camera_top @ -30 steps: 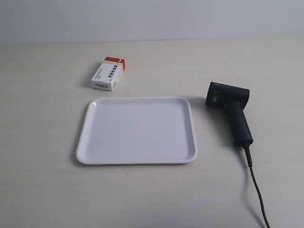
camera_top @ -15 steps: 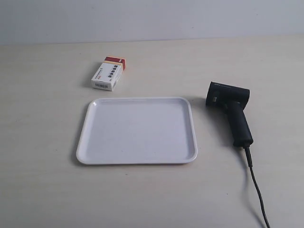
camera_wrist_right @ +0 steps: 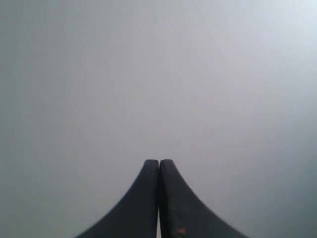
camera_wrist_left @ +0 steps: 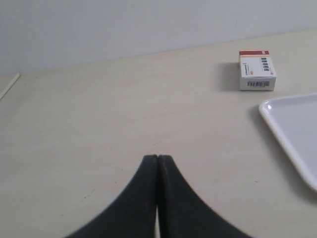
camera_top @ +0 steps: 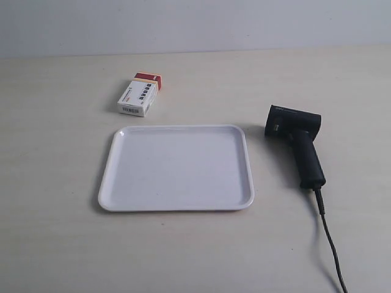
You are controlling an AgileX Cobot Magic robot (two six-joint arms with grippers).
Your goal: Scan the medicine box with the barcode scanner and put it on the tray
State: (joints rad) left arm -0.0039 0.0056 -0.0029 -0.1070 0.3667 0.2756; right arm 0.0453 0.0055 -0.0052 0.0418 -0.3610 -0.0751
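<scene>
Fingertips of the left hand [camera_wrist_left: 157, 159] are pressed together with nothing between them, held low over the desk [camera_wrist_left: 99, 124] and well apart from the medicine box [camera_wrist_left: 256, 70]. Right hand [camera_wrist_right: 159, 163] is likewise closed and empty, facing only a blank grey surface. On the desk, the medicine box lies just beyond the far rim of the tray [camera_top: 175, 208]; the barcode scanner [camera_top: 297, 144] lies on its side just beside the tray, cable [camera_top: 330, 241] trailing off

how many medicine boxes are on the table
1. The single medicine box lies flat on the table, just beyond the tray's far rim and apart from it, on the opposite side from the barcode scanner. Nothing in view could hide another.
</scene>
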